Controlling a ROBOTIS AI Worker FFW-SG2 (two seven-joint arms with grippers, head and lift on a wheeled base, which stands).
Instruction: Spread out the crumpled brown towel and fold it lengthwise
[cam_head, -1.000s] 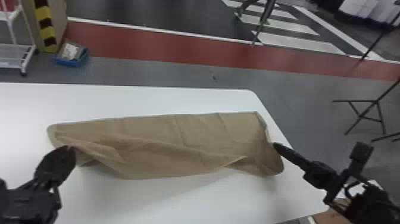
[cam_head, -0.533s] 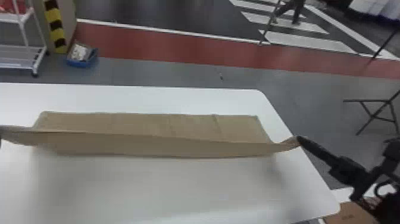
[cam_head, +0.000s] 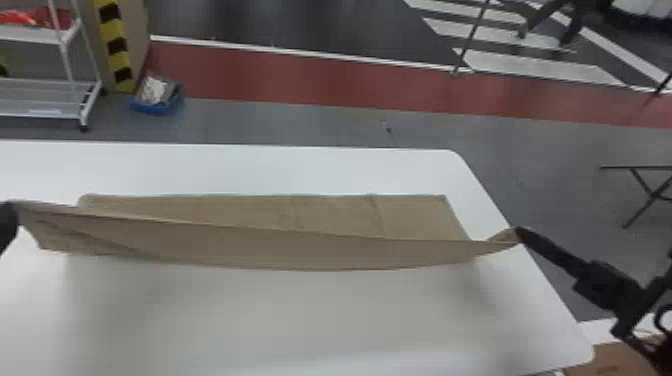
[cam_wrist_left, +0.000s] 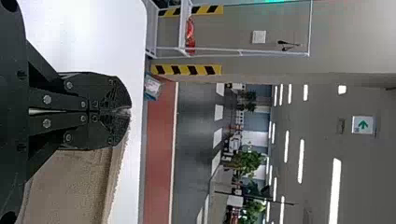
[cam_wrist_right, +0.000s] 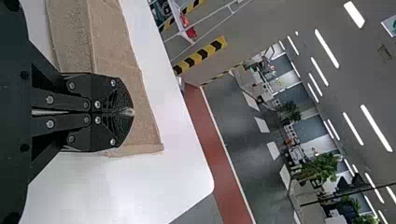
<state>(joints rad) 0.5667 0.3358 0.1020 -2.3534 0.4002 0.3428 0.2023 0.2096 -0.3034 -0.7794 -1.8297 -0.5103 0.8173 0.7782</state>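
L gripper (cam_wrist_left: 123, 112) is clamping brown towel (cam_head: 280, 245) at L end, raised edge spanning L–R above table (cam_head: 250, 320), far part lying flat. R gripper (cam_head: 517, 234) is pinching R corner. Risks: uneven pull w/ arms mismatched, prob. skewing fold; shallow R pinch, poss. slipping.

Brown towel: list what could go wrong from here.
The brown towel is pinched by small bits at its ends, so the left gripper or right gripper might lose its corner. The raised part sags between them and may land crooked. Its left end hangs in slanting creases, which could get pressed into the fold.
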